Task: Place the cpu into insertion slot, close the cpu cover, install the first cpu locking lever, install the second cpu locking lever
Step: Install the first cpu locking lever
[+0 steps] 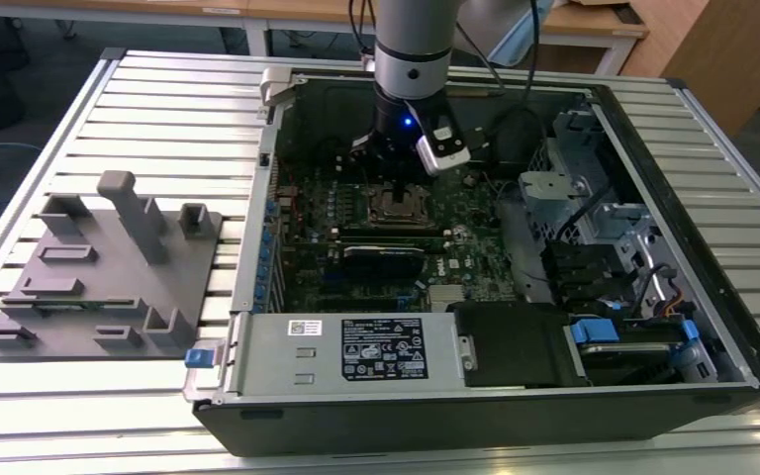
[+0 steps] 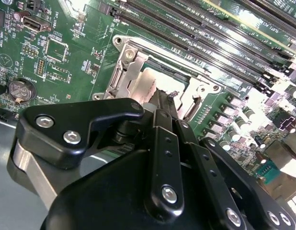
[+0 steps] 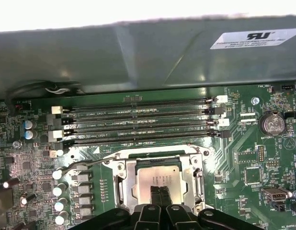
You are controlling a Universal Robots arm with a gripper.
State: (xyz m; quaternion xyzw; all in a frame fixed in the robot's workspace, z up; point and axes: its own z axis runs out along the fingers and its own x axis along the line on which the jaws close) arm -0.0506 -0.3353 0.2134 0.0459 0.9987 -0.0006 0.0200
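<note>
My gripper is shut, its two black fingertips pressed together with nothing seen between them. The tips rest at the pale silver cpu, which lies flat in the insertion slot on the green motherboard. Lying flat around the chip is the cpu cover, a dull-metal frame. A thin wire locking lever runs out sideways from the socket's corner. In the second wrist view the gripper hides part of the cpu and the cover. In the exterior view the arm stands upright over the socket.
Long black memory slots run beside the socket, with the case wall behind them. Capacitors and a coin battery flank the socket. The power supply box is at the case's front. A grey fixture sits on the slatted table.
</note>
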